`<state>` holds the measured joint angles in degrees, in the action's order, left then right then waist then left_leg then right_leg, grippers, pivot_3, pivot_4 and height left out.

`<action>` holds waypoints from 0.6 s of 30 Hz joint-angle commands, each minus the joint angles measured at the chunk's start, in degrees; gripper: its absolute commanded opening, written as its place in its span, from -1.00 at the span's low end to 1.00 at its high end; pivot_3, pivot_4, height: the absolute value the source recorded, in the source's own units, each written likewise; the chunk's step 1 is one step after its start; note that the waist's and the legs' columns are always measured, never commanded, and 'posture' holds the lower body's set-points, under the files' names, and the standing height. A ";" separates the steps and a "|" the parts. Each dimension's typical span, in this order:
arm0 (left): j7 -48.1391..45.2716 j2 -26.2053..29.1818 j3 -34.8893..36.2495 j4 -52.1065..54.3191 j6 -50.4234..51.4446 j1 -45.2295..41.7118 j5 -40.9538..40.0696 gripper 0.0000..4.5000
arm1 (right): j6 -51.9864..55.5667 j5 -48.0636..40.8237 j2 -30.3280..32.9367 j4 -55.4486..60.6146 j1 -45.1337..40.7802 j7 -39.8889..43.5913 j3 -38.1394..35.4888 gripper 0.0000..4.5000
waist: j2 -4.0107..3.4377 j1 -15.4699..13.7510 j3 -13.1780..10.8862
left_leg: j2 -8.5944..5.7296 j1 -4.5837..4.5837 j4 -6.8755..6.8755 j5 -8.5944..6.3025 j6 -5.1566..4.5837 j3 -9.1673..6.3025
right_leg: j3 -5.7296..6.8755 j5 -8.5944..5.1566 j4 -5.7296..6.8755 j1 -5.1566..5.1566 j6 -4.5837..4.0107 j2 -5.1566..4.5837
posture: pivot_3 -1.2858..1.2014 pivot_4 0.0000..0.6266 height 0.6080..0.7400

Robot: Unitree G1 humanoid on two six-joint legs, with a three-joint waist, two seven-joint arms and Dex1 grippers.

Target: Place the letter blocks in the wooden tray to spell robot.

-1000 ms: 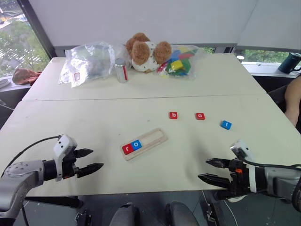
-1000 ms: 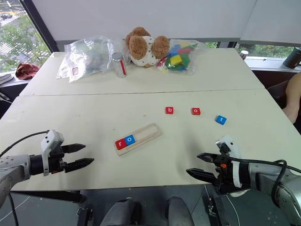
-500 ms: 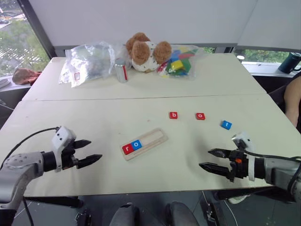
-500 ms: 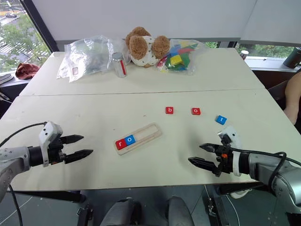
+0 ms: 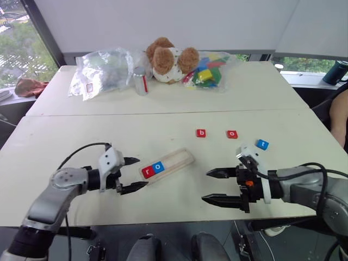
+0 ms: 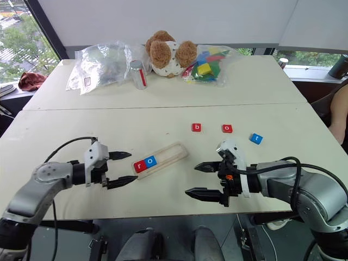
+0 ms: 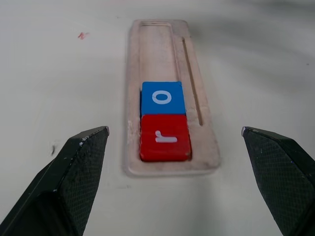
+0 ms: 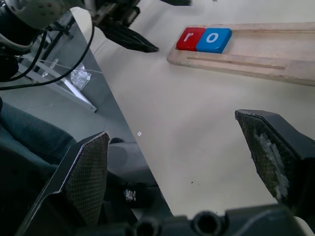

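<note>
The left gripper [image 5: 132, 174] hung empty near the table's [image 5: 76, 136] front edge, fingers spread, just left of the wooden tray [image 5: 167, 166]. The tray held a red r block [image 5: 147, 172] and blue o block [image 5: 157, 167] at its left end. The right gripper [image 5: 213, 186] gaped empty beyond it; the red b block [image 5: 201, 132], red o block [image 5: 232, 134] and blue t block [image 5: 262, 144] lay mid-table, toward the right edge.

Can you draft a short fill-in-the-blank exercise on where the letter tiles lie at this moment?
1. The wooden tray already holds the red r tile and the ____ o tile.
2. The number of letter tiles lying loose on the table is ____.
3. The loose blue tile bears the letter ____.
4. The left gripper sits beside the tray end that holds the letter ____.

Missing words: blue; three; t; r
</note>
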<state>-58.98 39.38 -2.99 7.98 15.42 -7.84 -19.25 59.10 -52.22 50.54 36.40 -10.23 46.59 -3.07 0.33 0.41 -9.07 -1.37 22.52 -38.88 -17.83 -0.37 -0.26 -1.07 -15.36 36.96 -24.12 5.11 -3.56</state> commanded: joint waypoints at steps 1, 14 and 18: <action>0.65 -2.00 -1.99 -4.06 -6.01 -1.39 3.57 1.00 | -1.19 1.14 0.32 0.66 -0.51 -0.39 0.25 0.97 | 0.00 0.04 0.00 | 0.00 0.00 0.00 0.00 0.00 0.00 | 0.00 0.00 0.00 0.00 0.00 0.00 | 0.03 -0.52 1.00; 1.16 -8.09 -7.32 -15.80 -15.32 -3.27 10.01 0.75 | -2.05 2.57 -0.11 -0.85 -0.73 -1.56 -0.32 1.00 | -0.07 -1.28 0.08 | -0.01 -0.04 -0.16 -0.01 -0.03 0.00 | 0.01 0.01 0.02 0.11 0.02 -0.01 | 0.03 -0.52 1.00; 0.94 -7.88 -6.68 -15.33 -13.62 -4.46 9.12 0.38 | -2.02 2.49 0.30 -0.75 -0.15 -1.77 -0.93 1.00 | -0.07 -1.26 0.09 | -0.02 -0.11 -0.24 -0.01 -0.05 -0.01 | 0.01 0.01 0.02 0.25 0.01 -0.04 | 0.03 -0.52 1.00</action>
<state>-58.67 31.15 -8.84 -6.23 -0.19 -11.97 -11.89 57.99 -49.69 50.57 34.72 -10.18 44.88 -2.53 0.26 -0.85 -8.98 -1.39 22.40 -39.12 -17.85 -0.42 -0.27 -1.06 -15.35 36.99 -23.86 5.12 -3.60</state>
